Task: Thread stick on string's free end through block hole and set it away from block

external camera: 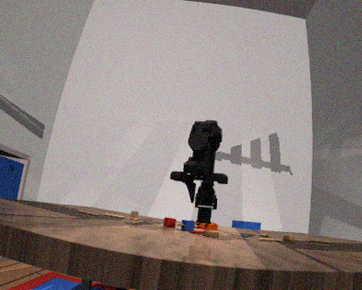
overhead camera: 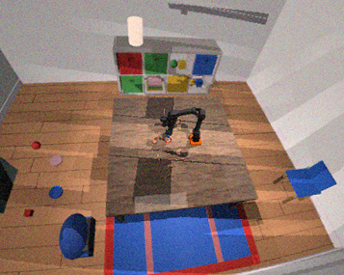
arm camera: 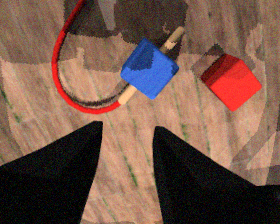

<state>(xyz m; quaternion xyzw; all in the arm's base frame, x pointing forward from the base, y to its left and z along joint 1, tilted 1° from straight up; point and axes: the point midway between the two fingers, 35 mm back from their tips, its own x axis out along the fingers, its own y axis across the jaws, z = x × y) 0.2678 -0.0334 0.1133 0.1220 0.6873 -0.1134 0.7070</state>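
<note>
The blue block [arm camera: 150,72] [external camera: 188,225] sits on the table [arm camera: 117,170] [overhead camera: 207,181]. The thin wooden stick [arm camera: 173,41] passes through it: one end sticks out at the upper right in the wrist view, the other at the lower left. The red string [arm camera: 57,60] runs from the lower-left end and curves up out of that view. My gripper [arm camera: 128,132] is partly open, with nothing between its fingers. Its tips show below and apart from the stick's string end. A flat tan piece [external camera: 211,234] beside a red line in the exterior camera looks like the button.
A red cube [arm camera: 232,82] [external camera: 170,222] lies near the block, to its right in the wrist view. A small tan piece [external camera: 135,215] lies farther left in the exterior view, and another [external camera: 286,238] at the right beside a thin stick. The arm's orange base [overhead camera: 195,140] stands on the table.
</note>
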